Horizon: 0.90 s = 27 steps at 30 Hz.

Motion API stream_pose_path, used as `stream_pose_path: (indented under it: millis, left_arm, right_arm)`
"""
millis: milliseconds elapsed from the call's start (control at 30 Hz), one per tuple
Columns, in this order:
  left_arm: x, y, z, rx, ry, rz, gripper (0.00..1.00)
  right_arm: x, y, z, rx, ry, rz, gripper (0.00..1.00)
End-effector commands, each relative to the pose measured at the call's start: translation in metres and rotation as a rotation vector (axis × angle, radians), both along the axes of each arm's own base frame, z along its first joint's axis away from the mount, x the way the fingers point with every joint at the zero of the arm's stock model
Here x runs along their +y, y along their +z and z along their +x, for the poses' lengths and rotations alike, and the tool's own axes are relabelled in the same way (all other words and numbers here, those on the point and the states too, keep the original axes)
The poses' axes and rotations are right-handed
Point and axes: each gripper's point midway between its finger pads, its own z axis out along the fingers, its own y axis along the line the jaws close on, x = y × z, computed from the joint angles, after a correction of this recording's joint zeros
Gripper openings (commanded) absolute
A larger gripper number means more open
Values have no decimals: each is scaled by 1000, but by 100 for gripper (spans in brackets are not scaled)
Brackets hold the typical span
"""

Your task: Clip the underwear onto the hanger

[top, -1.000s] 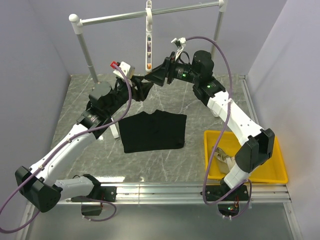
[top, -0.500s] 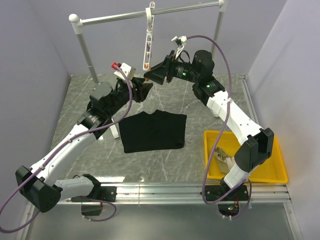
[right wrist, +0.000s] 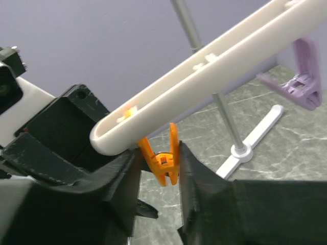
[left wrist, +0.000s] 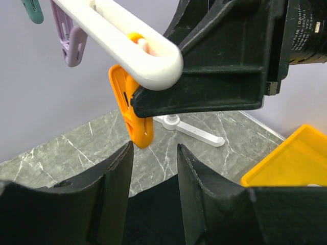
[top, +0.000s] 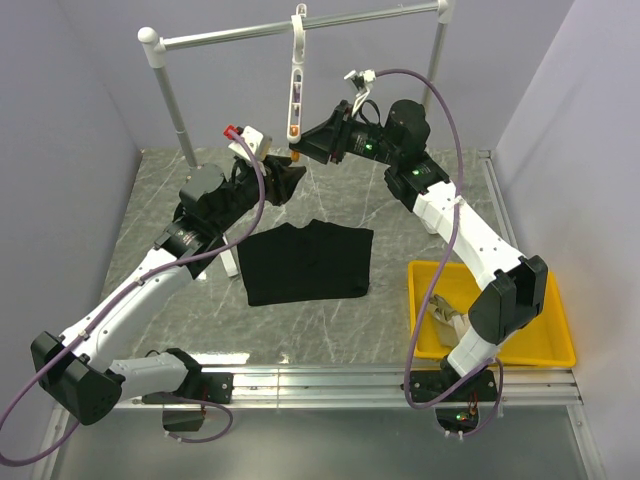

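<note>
Lower right, the yellow bin [top: 548, 345] holds a beige garment [top: 447, 318]. The underwear [top: 308, 262] lies flat mid-tabletop [top: 330, 330]. The hanger [top: 296, 90] hangs upper centre. The right end effector [right wrist: 159, 158] pinches its orange clip [right wrist: 163, 153], and the left end effector [left wrist: 153, 153] stands apart just beside it.

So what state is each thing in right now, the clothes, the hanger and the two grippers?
underwear: lying flat on the table, unclipped.
hanger: hooked on the rail, hanging end-down.
orange clip: at the hanger's lower end, between the fingers of the right gripper.
right gripper: straddling the clip; squeezing or not, unclear.
left gripper: open, empty, close by the clip.
beige cloth: bundled in the yellow bin.
</note>
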Motion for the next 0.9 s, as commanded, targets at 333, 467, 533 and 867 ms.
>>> stream_pose_path:
  millis: [333, 467, 533, 867]
  left_arm:
    - [23, 7, -16, -33, -36, -18, 61]
    - [43, -3, -26, -6, -87, 6, 71]
    - [55, -15, -35, -20, -128, 82, 75]
    - [95, -146, -101, -125, -540, 780, 78]
  right_arm:
    - [-1, 35, -15, -91, 38, 61, 0]
    - [-1, 33, -16, -73, 33, 57, 0]
    - [-2, 31, -14, -55, 18, 54, 0]
    - [-3, 27, -15, -21, 11, 47, 0]
